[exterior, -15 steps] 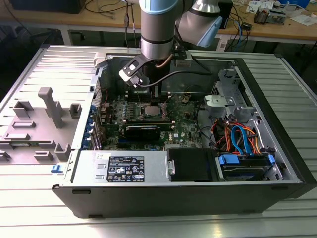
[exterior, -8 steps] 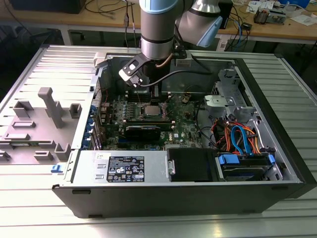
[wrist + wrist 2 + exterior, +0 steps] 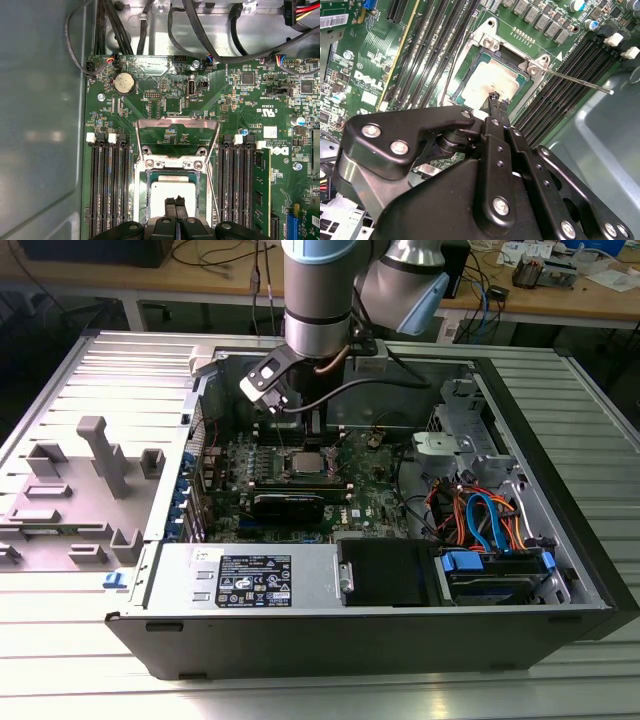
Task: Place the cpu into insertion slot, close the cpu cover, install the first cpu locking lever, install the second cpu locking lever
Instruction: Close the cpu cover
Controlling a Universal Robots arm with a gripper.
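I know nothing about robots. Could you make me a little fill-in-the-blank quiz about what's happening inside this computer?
1. The cpu lies in its ____ on the motherboard.
2. The cpu cover is flipped ____, not folded down.
3. The gripper, jaws together, hangs just above the ____.

Missing words: socket; open; cpu.

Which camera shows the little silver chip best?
The second wrist view: the cpu lies close, most of its top clear of the gripper. The first wrist view has the gripper hiding part; the exterior view shows it small.
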